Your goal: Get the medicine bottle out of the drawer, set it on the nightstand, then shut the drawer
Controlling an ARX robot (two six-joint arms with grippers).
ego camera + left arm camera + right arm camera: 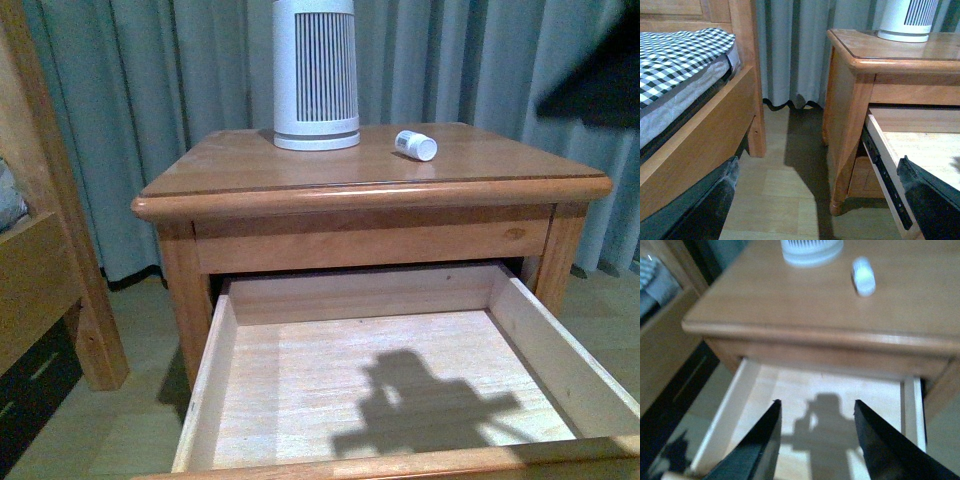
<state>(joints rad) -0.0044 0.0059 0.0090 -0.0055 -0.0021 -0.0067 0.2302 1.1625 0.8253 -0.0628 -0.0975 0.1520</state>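
Medicine bottle: the medicine bottle (416,145) lay on its side on the nightstand (240,165) top, toward the right rear, cap pointing to the front right corner. It sat apart from the ribbed white device (316,75) standing at the back edge, so nothing crowded it. In the right wrist view it (863,276) showed as a blurred white shape on the same surface.

Drawer: the drawer (390,385) stood pulled well out, its pale wood floor bare apart from a shadow of the arm. That fits the bottle already being out and set down, which I judge leaves only the closing.

Right gripper: the right gripper (816,437) hung above the open drawer, its two dark fingers (760,445) spread wide with nothing between them. My reading is that it had let go of the bottle and was placed to reach the drawer front.

Left gripper: the left gripper (815,200) hung higher than the nightstand top, out in front of the gap between the bed frame (705,135) and the cabinet. Its fingers (927,195) showed only at the picture's edges, set wide apart and empty, apparently parked out of the way.

Next step, as a judgement: the drawer front needs a straight push inward, square to the side rail (885,170), so it does not skew or jolt the lying bottle into rolling.
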